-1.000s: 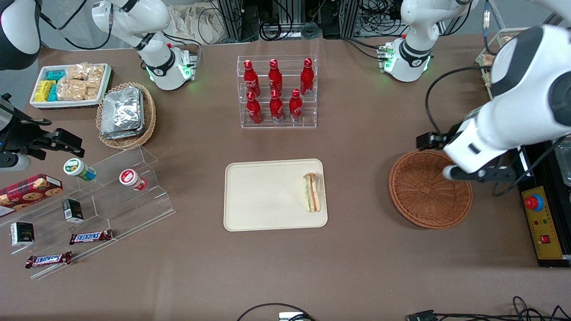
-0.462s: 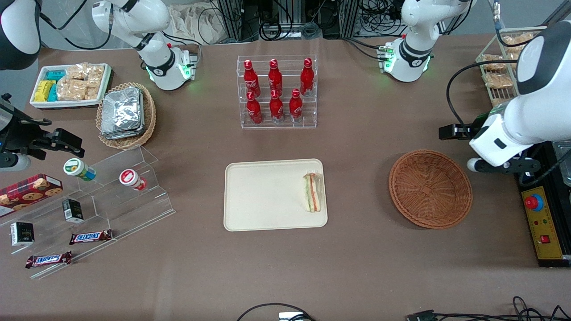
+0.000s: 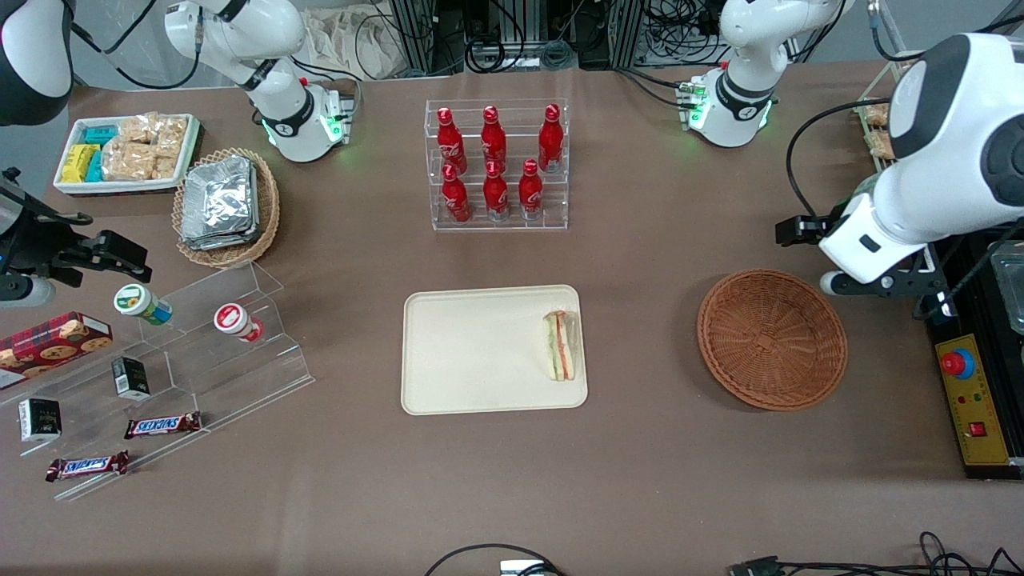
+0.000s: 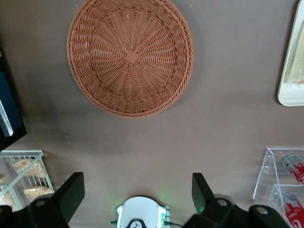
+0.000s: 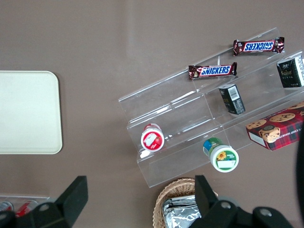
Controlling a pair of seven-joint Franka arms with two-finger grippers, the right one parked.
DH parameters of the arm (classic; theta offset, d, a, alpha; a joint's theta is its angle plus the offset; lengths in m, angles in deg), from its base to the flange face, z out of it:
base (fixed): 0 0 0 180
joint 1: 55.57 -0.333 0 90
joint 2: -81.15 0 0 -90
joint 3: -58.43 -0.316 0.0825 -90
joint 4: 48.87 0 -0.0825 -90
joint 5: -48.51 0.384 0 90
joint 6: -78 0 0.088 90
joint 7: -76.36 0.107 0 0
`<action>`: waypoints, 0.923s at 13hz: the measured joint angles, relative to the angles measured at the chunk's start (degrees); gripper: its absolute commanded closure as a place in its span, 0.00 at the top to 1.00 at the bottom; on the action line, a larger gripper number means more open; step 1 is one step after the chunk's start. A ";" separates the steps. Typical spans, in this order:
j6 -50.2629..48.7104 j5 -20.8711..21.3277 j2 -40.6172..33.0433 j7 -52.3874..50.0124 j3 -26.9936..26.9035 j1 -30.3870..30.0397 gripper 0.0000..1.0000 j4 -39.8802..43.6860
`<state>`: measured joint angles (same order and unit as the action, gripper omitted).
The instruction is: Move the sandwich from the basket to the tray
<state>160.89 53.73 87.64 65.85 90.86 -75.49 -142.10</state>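
Observation:
The sandwich [image 3: 562, 346] lies on the cream tray [image 3: 480, 352], close to the tray edge that faces the basket. The reddish-brown wicker basket [image 3: 772, 338] holds nothing, and its bare bottom [image 4: 130, 57] also shows in the left wrist view. My left gripper [image 3: 856, 248] hangs high over the table beside the basket rim, toward the working arm's end and a little farther from the front camera. In the wrist view the gripper [image 4: 137, 183] is open, its black fingers [image 4: 71, 194] set wide apart with nothing between them. One tray edge [image 4: 294, 71] shows there too.
A clear rack of red bottles [image 3: 498, 164] stands farther from the camera than the tray. A tiered acrylic shelf [image 3: 200, 352] with snacks, a foil-packet basket [image 3: 228, 204] and a white bin [image 3: 128, 152] lie toward the parked arm's end. A yellow control box [image 3: 972, 400] and a wire rack [image 3: 876, 128] flank the basket.
My left arm swung out from above the basket rim toward the working arm's end, then came a little way back. The sandwich has stayed on the tray.

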 measured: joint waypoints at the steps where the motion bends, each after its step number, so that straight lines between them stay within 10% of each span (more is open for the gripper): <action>1: 1.24 0.00 -1.29 1.06 -0.17 -0.03 1.00 -1.52; 12: 9.87 -1.20 -8.12 5.09 -23.14 20.25 1.00 -9.35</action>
<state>170.76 52.53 79.51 70.94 67.71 -55.23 -151.44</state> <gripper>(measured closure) 0.000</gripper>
